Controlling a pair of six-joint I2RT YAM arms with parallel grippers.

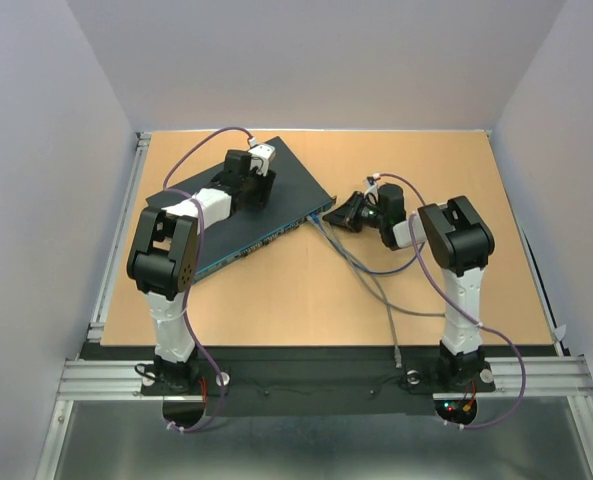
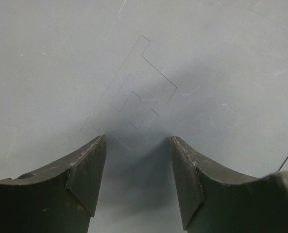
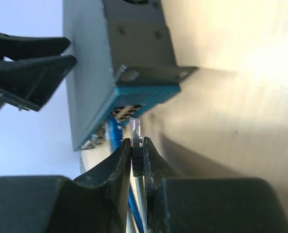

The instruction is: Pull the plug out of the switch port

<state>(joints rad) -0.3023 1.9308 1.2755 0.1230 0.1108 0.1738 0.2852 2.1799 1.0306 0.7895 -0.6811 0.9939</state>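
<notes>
Tan wood table (image 1: pixel 276 310); matte navy switch (image 1: pixel 286 190); R pincer (image 3: pixel 136 145) pinching clear plug (image 3: pixel 135 127); L pincer (image 2: pixel 138 145) wide.

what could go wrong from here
1. The right end effector pinches the plug only at its fingertips, so it may slip.
2. A blue cable leaves the switch right beside it and could snag.
3. The left end effector is open over the switch, not clamping it, so it might slide.
</notes>
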